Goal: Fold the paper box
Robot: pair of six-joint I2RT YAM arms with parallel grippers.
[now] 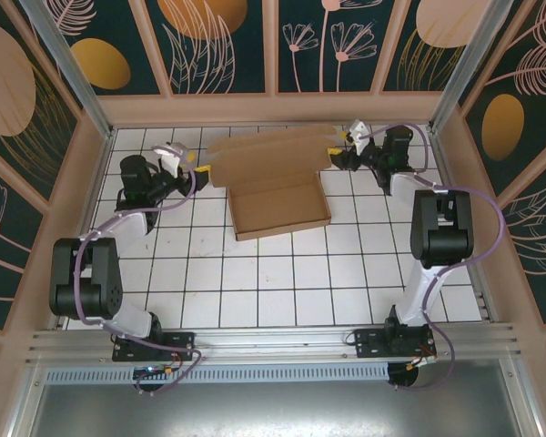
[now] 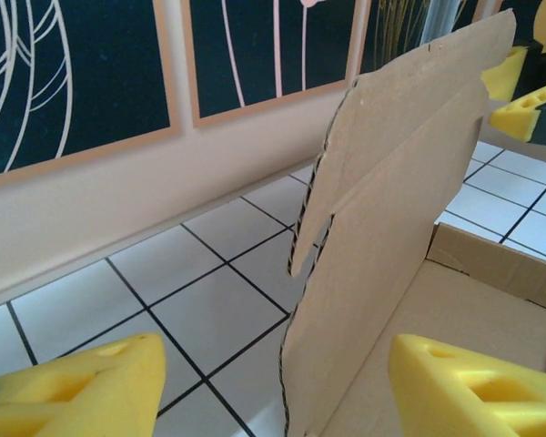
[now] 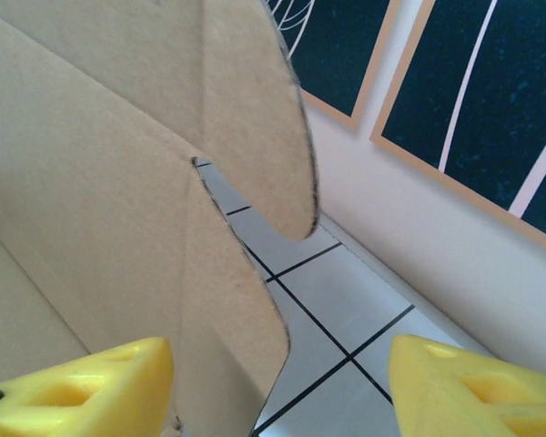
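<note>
Paper box point(image 1: 278, 196) half-folded, left claw point(image 1: 198, 166), right claw point(image 1: 332, 146) apparently open

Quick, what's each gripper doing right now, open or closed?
Left gripper: open, straddling the raised flap of the paper box.
Right gripper: open, straddling the flap's other end.

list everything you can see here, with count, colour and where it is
paper box: one, brown cardboard, far middle of the table, tray part formed, lid panel raised at the back
table: one, white tiles with dark lines
walls: dark panels with peach and orange plant prints, on three sides
rail: one, silver metal, near edge
left arm: one, black and white, purple cable, left side
right arm: one, same colours, right side
left gripper: yellow fingertips, open, at the lid's left edge
right gripper: yellow fingertips, open, at the lid's right edge
</note>
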